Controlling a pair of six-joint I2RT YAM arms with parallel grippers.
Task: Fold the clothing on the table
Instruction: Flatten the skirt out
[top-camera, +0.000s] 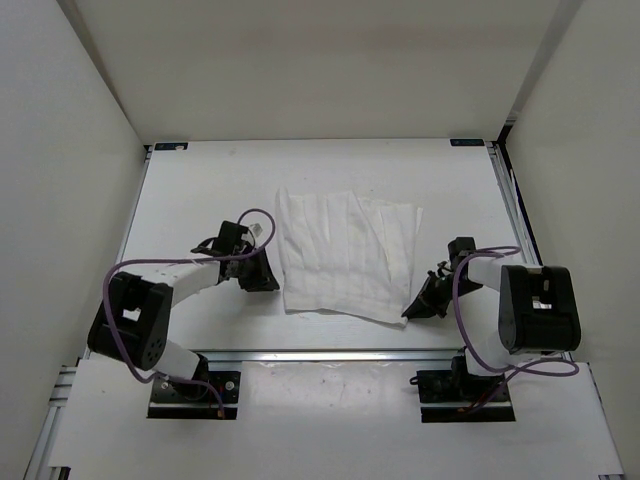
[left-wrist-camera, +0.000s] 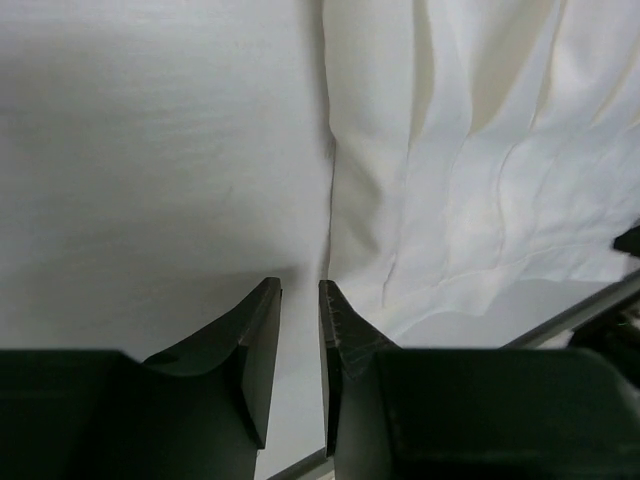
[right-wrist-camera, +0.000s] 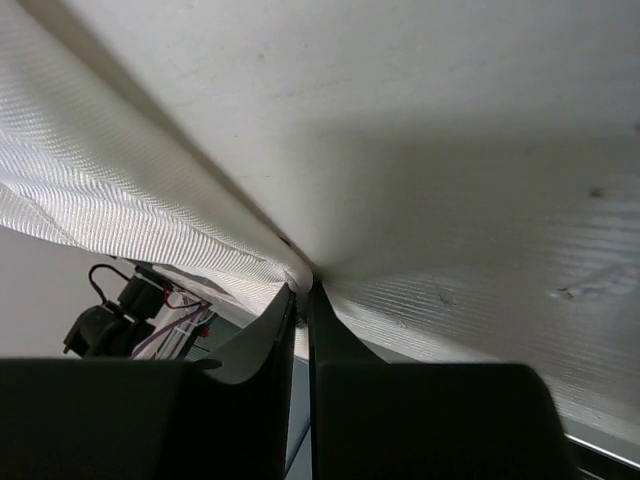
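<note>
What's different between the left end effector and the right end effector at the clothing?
Grip: the right end effector is shut on a corner of the clothing, while the left end effector is slightly open with nothing between its fingers.
Place: the right end effector is at the clothing's near right corner, and the left end effector is beside its left edge.
Both sit low over the table.

I work in a robotics lab cell, not a home. Beneath my left hand (top-camera: 264, 274) and right hand (top-camera: 412, 308) lies a bare white tabletop (top-camera: 200, 200). An aluminium rail (top-camera: 330, 355) runs behind them, black corner marks (top-camera: 170, 146) sit far ahead, and plain white walls (top-camera: 60, 200) stand on either side. Purple cables (top-camera: 258, 212) loop off my arms, which are bolted to black base plates (top-camera: 195, 392).
</note>
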